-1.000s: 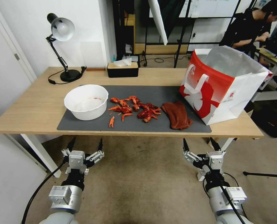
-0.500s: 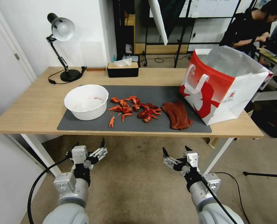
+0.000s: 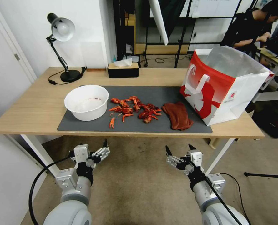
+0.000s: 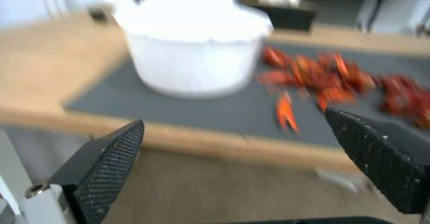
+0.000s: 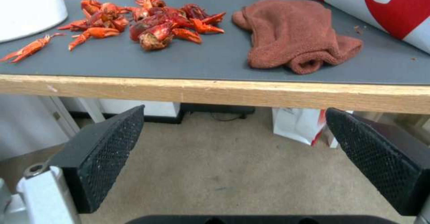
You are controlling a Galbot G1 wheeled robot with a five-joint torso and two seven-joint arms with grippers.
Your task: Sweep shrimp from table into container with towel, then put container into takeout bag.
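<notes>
1. Both grippers are hanging in front of the table's (image 3: 35, 103) front edge with jaws spread wide and nothing between them: the left gripper (image 3: 90, 149) in front of the bowl (image 3: 86, 102), the right gripper (image 3: 178, 149) in front of the towel (image 3: 177, 115).
2. Fingers (image 5: 99, 153) in the right wrist view are showing as black wedges with a fine knurled grid on the inner faces; the left fingers (image 4: 107, 162) are looking the same.
3. The bowl, round, white and smooth-walled, is sitting on the left part of the flat dark grey mat (image 3: 164, 93).
4. The shrimp (image 3: 134, 108), glossy red-orange shells and claws, are lying in a loose heap between bowl and towel, with one stray claw (image 3: 112, 122) nearer the front edge.
5. The towel, soft rust-red terry, is lying crumpled and folded on the mat, just beside the bag (image 3: 221, 87).
6. The bag, boxy red-and-white paper with flat white handles and a silvery lining, is standing open at the right end of the light-wood table.
7. Compared with half a second ago, both grippers are sitting slightly higher and a touch further right; a second ago they were pointing straight forward and further apart. The things on the table are lying as before.
</notes>
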